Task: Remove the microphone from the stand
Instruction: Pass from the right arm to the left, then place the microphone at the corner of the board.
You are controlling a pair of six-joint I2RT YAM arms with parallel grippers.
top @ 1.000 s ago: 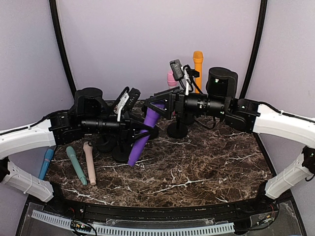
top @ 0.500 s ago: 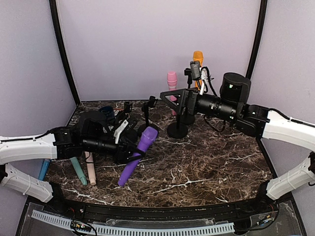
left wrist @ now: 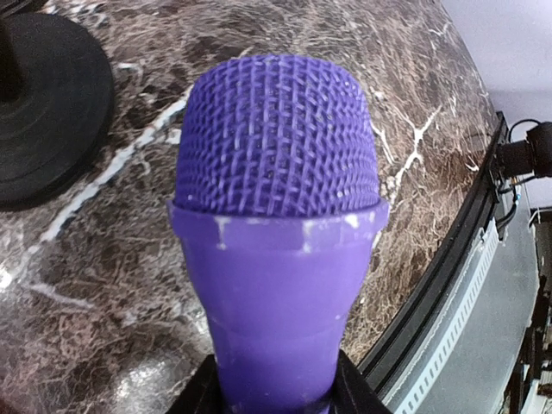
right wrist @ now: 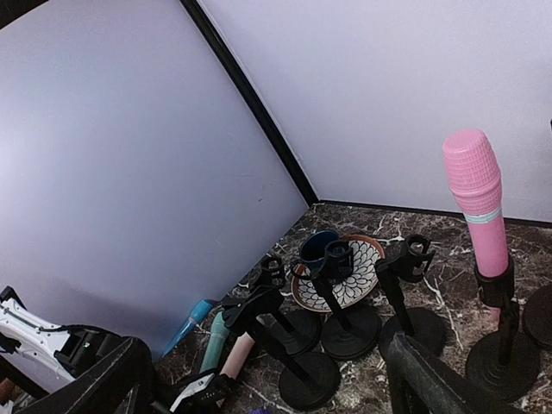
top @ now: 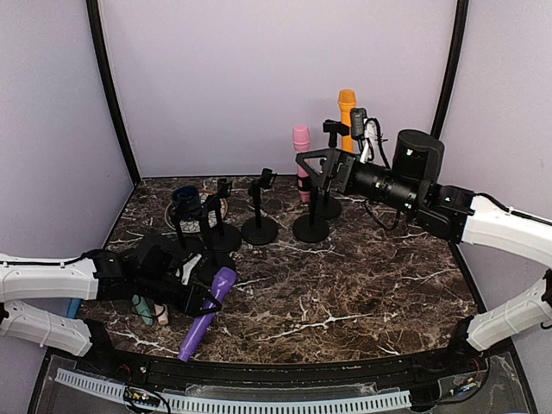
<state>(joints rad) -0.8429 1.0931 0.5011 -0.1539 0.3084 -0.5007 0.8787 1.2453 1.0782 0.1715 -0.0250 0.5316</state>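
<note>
My left gripper (top: 205, 300) is shut on the purple microphone (top: 198, 329), holding it just below its mesh head (left wrist: 276, 147). The microphone lies low and slanted over the front left of the marble table, clear of every stand. In the left wrist view the gripper (left wrist: 276, 401) shows only as black finger edges on either side of the purple body. Four empty black stands (top: 259, 226) are grouped at mid-left. My right gripper (top: 309, 171) hangs open and empty, raised beside the pink microphone (top: 300, 140), which is still in its stand (right wrist: 500, 345).
An orange microphone (top: 347, 102) stands upright at the back. A patterned plate (right wrist: 355, 278) with a dark blue cup (right wrist: 316, 247) sits behind the empty stands. Teal (right wrist: 216, 338), beige (right wrist: 235, 355) and blue (right wrist: 195, 317) microphones lie at the left. The table's front rail (left wrist: 448, 285) is near the purple handle's end.
My left gripper has carried the purple microphone down and forward from the stands to the front left. My right gripper has opened and drawn back to the right, up by the pink microphone.
</note>
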